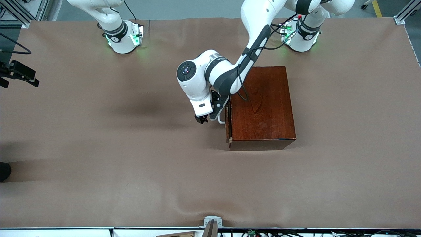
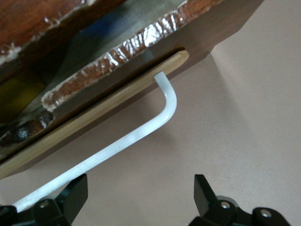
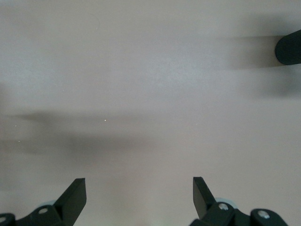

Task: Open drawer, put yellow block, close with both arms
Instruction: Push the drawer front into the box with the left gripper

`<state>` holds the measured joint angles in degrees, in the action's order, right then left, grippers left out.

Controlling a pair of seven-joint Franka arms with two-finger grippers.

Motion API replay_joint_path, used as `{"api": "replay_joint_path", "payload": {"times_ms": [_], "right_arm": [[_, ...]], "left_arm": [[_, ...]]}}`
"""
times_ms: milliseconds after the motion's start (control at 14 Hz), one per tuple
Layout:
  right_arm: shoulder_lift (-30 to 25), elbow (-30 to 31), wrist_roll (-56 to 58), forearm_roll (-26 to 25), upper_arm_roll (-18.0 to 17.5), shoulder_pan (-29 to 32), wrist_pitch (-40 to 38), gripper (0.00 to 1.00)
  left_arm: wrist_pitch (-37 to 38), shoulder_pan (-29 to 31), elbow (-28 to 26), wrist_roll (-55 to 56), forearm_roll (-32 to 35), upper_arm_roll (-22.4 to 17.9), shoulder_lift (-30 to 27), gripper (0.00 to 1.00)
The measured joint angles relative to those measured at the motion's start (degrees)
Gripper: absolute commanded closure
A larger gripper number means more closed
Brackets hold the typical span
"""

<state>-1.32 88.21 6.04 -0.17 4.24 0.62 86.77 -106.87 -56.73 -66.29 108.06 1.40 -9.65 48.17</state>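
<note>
your drawer (image 1: 227, 123) sits nearly flush in the mahogany box (image 1: 263, 107), mid-table toward the left arm's end, its white handle (image 2: 141, 134) facing the right arm's end. your left gripper (image 1: 203, 119) hovers right at that handle with fingers (image 2: 204, 193) spread, nothing clamped. your right gripper (image 3: 139, 197) waits over bare brown tabletop (image 3: 150, 94), fingers also parted and empty.

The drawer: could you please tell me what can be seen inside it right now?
Almost nothing. The drawer is nearly shut in the wooden box, showing its pale top edge and white handle. The interior is mostly covered, with a bit of something yellow visible. The open left tool is by the handle.
</note>
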Motion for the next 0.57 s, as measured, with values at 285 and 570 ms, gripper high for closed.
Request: {"api": "replay_joint_path", "payload": {"times_ms": [285,570], "right_arm": [[0.00,-0.08,0.00,0.00,-0.04,0.00,0.00,0.00],[0.00,-0.09,0.00,0.00,-0.09,0.00,-0.20,0.00]], "left_arm": [[0.24,0.06,-0.04,-0.01,0.02,-0.06,0.00,0.00],[2.04,0.87,-0.09,0.00,0.01,-0.16,0.00,0.00]]}}
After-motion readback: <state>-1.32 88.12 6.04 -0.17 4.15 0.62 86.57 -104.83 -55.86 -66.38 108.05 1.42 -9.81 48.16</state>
